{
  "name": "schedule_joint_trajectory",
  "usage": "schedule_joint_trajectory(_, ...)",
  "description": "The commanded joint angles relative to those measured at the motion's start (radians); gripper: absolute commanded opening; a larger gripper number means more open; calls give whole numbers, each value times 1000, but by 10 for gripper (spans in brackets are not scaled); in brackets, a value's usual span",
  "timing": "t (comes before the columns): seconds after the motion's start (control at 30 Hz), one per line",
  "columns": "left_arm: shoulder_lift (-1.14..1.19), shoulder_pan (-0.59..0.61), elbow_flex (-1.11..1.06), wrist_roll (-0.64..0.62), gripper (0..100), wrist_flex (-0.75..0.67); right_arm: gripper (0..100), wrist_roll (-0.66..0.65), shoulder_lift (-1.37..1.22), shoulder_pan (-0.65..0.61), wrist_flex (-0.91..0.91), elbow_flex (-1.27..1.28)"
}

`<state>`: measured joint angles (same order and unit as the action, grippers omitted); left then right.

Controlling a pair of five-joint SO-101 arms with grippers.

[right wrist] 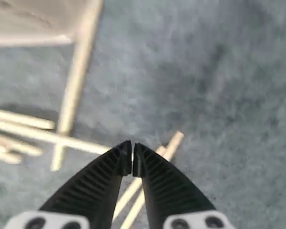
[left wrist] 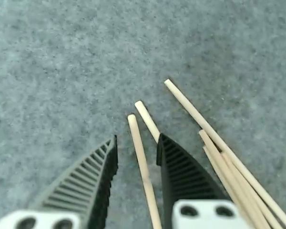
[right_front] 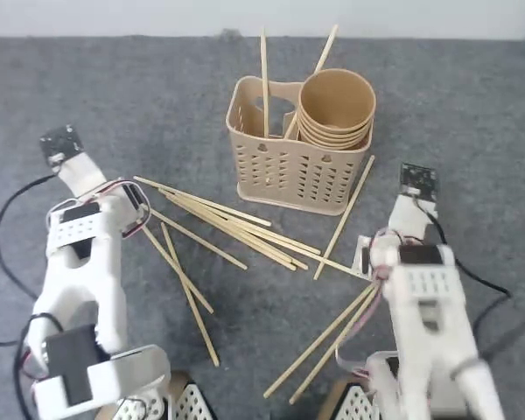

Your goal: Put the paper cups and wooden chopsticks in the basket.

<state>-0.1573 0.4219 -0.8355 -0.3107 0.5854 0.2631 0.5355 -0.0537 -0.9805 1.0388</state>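
left gripper (left wrist: 136,143) jaws apart, straddling one chopstick (left wrist: 142,162) mid-surface; right gripper (right wrist: 132,150) jaws together on nothing; paper cups (right_front: 337,105) sit in the basket (right_front: 289,171) near the back edge; risk: closing could snag the neighbouring stick (left wrist: 148,121) too, it's just beside a finger

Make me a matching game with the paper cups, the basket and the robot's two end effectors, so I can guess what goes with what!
Things:
1. paper cups
2. basket
3. left end effector
4. right end effector

States:
A. shut tight
B. open, with a chopstick in the gap
C. stacked inside the basket
D. beige, with holes in its wall

Pairs: 1-C, 2-D, 3-B, 4-A
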Motion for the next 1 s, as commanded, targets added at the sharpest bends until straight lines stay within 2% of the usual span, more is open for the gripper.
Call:
schedule_joint_trajectory(0.0, -3, 2, 47, 6, 127, -3, 35, 60, -220, 70, 15, -127)
schedule_joint_trajectory(0.13, -3, 0, 47, 8, 127, -3, 39, 63, -367, 94, 12, -192)
schedule_joint_trajectory(0.37, -3, -2, 47, 8, 127, -3, 118, 66, -367, 101, -30, -212)
schedule_joint_trajectory(0.43, -3, -2, 47, 8, 127, -3, 117, 66, -364, 101, -47, -224)
schedule_joint_trajectory(0.6, -2, -2, 47, 8, 127, -5, 106, 63, -266, 96, -243, -318)
schedule_joint_trajectory(0.77, -2, -2, 47, 8, 127, -5, 105, 49, -208, 101, -271, -296)
schedule_joint_trajectory(0.97, -2, -2, 48, 9, 127, -5, 105, -34, -298, 136, -262, -262)
